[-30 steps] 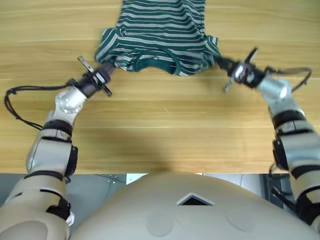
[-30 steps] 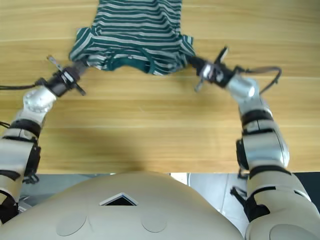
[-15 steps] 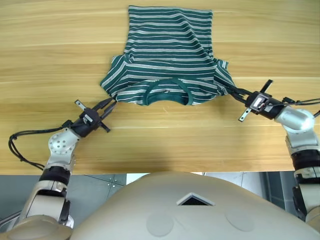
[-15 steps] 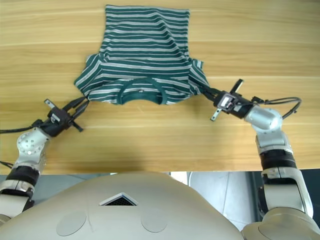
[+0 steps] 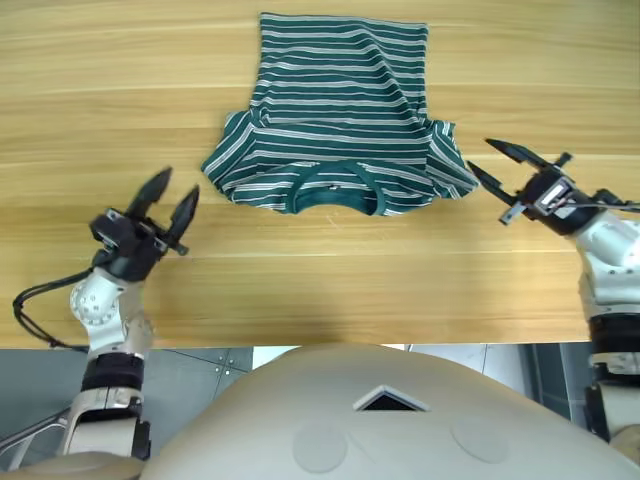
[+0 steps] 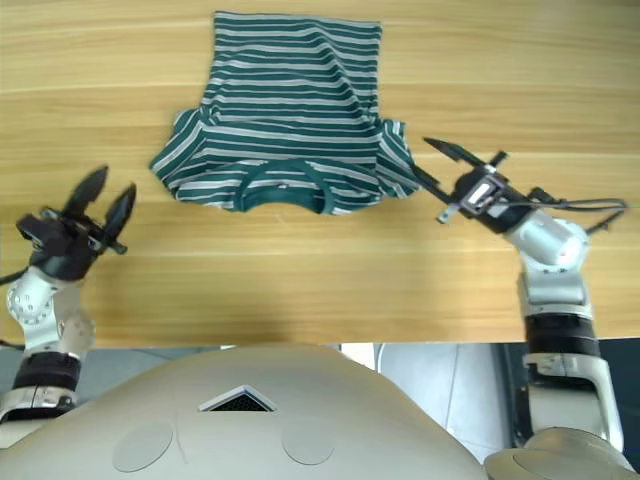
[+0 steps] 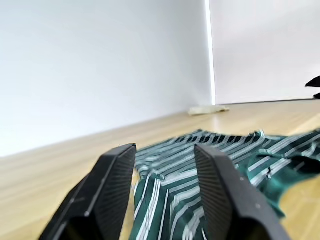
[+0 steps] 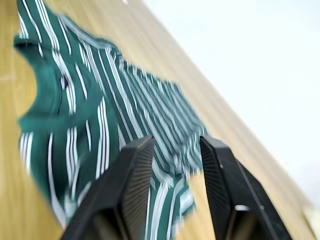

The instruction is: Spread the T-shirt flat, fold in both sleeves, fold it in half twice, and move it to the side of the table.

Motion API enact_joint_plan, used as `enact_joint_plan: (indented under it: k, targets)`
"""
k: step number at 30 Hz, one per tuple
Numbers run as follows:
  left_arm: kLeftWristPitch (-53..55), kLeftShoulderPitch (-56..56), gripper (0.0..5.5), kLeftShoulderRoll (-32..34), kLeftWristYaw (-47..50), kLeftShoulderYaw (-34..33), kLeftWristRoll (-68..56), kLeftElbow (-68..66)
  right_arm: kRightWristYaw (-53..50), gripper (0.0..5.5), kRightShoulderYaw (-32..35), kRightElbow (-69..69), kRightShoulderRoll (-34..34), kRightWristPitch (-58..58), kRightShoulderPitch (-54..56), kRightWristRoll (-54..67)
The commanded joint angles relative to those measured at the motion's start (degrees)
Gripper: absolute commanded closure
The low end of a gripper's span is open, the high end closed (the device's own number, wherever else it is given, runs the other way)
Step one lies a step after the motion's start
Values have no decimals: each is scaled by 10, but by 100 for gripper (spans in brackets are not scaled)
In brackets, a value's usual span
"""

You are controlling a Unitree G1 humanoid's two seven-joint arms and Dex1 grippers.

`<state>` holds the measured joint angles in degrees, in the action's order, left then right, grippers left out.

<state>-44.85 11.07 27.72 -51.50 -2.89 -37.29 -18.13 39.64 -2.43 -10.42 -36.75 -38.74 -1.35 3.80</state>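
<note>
**Shirt on table, both grippers empty**

Green-and-white striped T-shirt (image 5: 340, 110) lies on the wood-grain table (image 5: 320, 285), collar nearest the robot, sleeves bunched (not flat). Left gripper (image 5: 178, 184): black ribbed fingers part open, holding nothing, apart from the left sleeve. Right gripper (image 5: 481, 156): parted, holding nothing, just beside the right sleeve.

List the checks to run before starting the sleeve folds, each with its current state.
1. The left gripper is open and apart from the T-shirt: ok.
2. The right gripper is open: ok.
3. Its tips are clear of the right sleeve: cannot tell, they are very close.
4. T-shirt body lies flat on the table: ok.
5. The left sleeve and right sleeve are smooth: not ok, both are bunched.
</note>
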Motion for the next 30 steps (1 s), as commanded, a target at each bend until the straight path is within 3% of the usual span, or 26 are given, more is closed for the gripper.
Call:
enact_joint_plan:
  k: [1,3,7,14,17,18,23,30]
  targets:
    - [-14,-36,335,-42,16,0,62,-14,-59,383,-46,20,39,-20,52,-154]
    - [-25,-45,335,-57,29,-7,91,-19,-101,383,-76,0,53,-27,77,-250]
    - [-38,-76,335,-89,73,-24,123,-21,-269,383,-178,-185,96,17,180,-468]
    - [-43,-104,335,-119,108,-10,165,28,-375,383,-267,-342,82,24,226,-551]
    - [-41,-107,335,-120,108,-3,175,29,-359,383,-288,-310,49,-7,203,-537]
    - [-41,-110,335,-116,105,-2,179,21,-318,383,-300,-259,5,-56,174,-513]
    - [-45,-135,335,-106,97,2,201,-36,-203,383,-267,-1,-148,-118,40,-274]
    - [-64,-156,335,-98,98,-2,216,-91,-170,383,-207,24,-146,-98,29,-219]
